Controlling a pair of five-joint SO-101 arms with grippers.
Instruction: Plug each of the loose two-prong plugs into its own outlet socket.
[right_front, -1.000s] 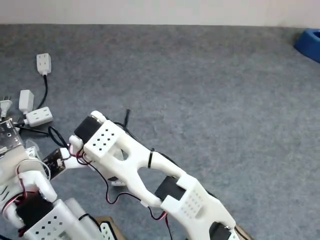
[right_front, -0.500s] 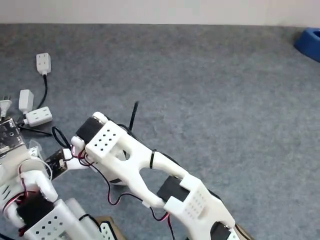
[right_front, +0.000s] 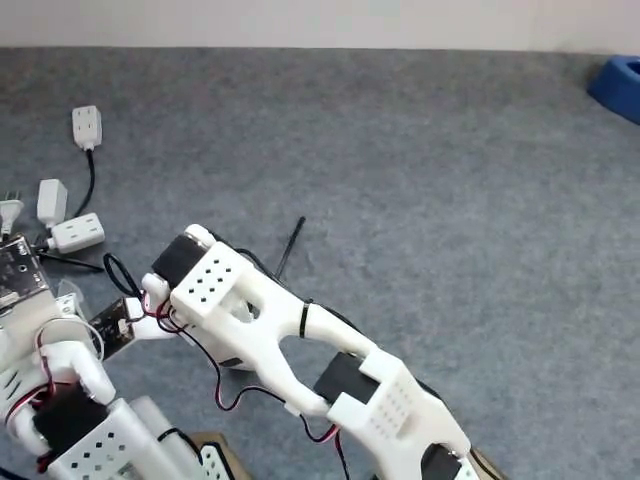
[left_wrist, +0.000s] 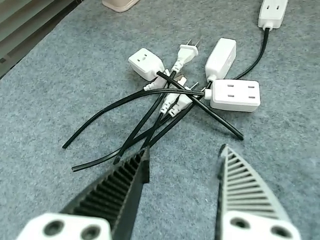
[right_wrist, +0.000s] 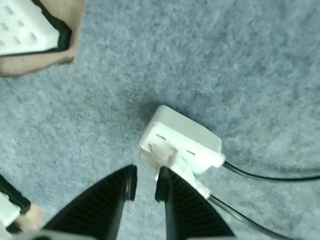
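Two-prong plugs: several loose plugs (left_wrist: 186, 50) lay in a tangle of black cords (left_wrist: 125, 107). Another, pale plug (right_wrist: 159, 156) sat against the face of a white socket block (right_wrist: 182, 139).
Right hand (right_wrist: 146, 175): it was narrow, with a slit of grey table (right_front: 450, 180) between its fingers and nothing visibly clamped. Its tips sat just behind the pale plug, probably to press it home rather than carry it.
Seating: whether the prongs were fully in could not be told.
Left hand (left_wrist: 183, 150): it was half open and empty, low over the table and just short of the tangle. It pointed at the tangle, likely lined up for the next plug.
Free sockets: a two-way socket (left_wrist: 234, 95), a cube socket (left_wrist: 145, 62) and an oblong adapter (left_wrist: 220, 54) lay close together in the tangle. An end socket (left_wrist: 272, 10) lay beyond them.
Risk: the crossed cords could drag neighbouring pieces along when one plug was lifted.
Trailing lead (right_front: 290, 245): it poked out from under the right arm (right_front: 260, 320) and was judged to be the socket block's own.
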